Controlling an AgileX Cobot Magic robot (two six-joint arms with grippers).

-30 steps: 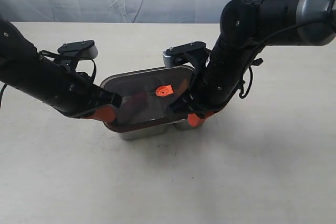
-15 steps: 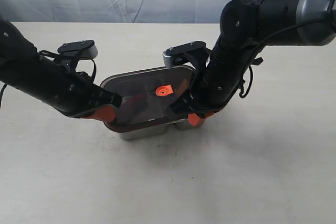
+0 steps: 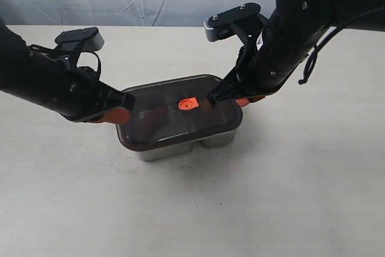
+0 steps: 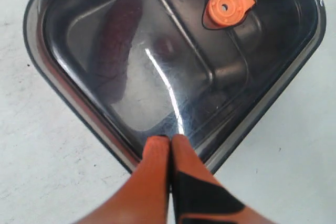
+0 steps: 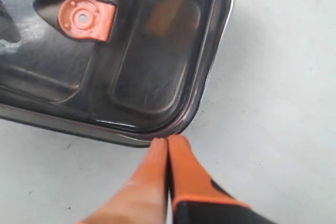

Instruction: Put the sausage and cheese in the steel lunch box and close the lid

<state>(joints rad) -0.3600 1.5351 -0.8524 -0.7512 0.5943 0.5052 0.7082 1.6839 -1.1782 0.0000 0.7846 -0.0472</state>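
— On the table [image 3: 301, 197], at the centre of the exterior view, we are seeing the steel lunch box [image 3: 213, 141] sitting with the lid [image 3: 156, 127] lying flat over it and covering both compartments. The orange valve tab [image 3: 188, 105] is showing near the lid's middle.
— And the food, are we finding it?
— We are making out the sausage [image 4: 116, 45] as a dark red shape through the lid, lying in one compartment. The cheese [image 5: 164, 18] is showing as a dim orange patch in the other, across the divider.
— How are the jaws standing?
— We are seeing the left gripper [image 4: 169, 141] hanging at the lid's nine o'clock edge, its jaws pressed together and holding nothing. The right gripper [image 5: 167, 141] is hanging at about two o'clock, its jaws likewise closed on nothing.
— Are they touching the lid?
— We are not managing to tell for either one.
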